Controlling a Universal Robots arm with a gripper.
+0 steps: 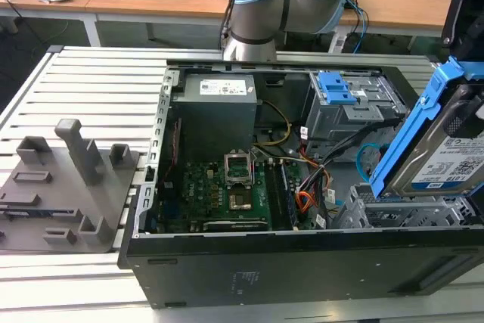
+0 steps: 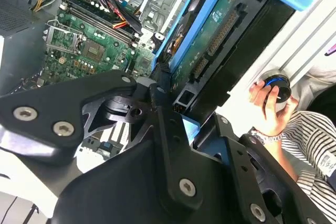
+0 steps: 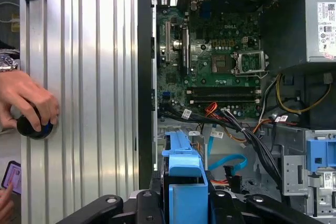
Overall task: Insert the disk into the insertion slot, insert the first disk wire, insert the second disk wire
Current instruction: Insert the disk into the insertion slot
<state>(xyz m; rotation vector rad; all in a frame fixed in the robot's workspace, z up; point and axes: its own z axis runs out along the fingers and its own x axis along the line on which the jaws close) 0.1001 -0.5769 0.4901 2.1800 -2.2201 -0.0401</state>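
Observation:
The disk (image 1: 446, 160), silver with a white-and-blue label, hangs tilted in its bright blue carrier frame (image 1: 412, 130) at the exterior view's right. Its lower end is just above the insertion slot (image 1: 401, 213), a grey perforated cage at the case's near right corner. My gripper (image 3: 181, 205) is shut on the disk's carrier. In the second wrist view the disk's green circuit-board underside (image 2: 210, 40) runs up from the black fingers (image 2: 157, 95). The second disk wire (image 3: 228, 161), a thin light-blue cable, loops loose inside the case beside the slot (image 1: 367, 158).
The open black case (image 1: 302, 262) holds a motherboard (image 1: 227, 194), a grey power supply (image 1: 215, 111), a taller cage with a blue latch (image 1: 336, 88) and orange-black wires (image 1: 306, 200). A grey fixture plate (image 1: 68, 187) lies at the exterior view's left. A person's hand (image 3: 29, 100) rests on a black round knob (image 3: 32, 128).

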